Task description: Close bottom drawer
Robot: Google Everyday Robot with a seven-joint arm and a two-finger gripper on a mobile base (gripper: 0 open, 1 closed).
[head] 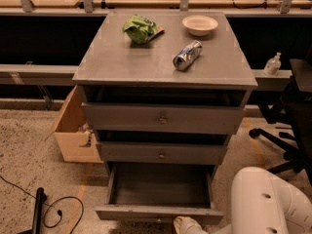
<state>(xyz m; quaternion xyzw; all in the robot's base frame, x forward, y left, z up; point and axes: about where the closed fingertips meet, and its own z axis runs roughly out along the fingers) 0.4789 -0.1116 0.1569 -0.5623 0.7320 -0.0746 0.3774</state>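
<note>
bottom drawer (146,212) open | gripper (187,225) at its front, cut off

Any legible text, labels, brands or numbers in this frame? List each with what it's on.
Nothing is legible in this view.
Can lying on the cabinet top: printed pattern, too blurred to read.
Green bag: no readable print.
Small bottle at right: label too small to read.
Bottom drawer, open: no marking visible.
Gripper, low at the drawer's front edge: no marking visible.
</note>
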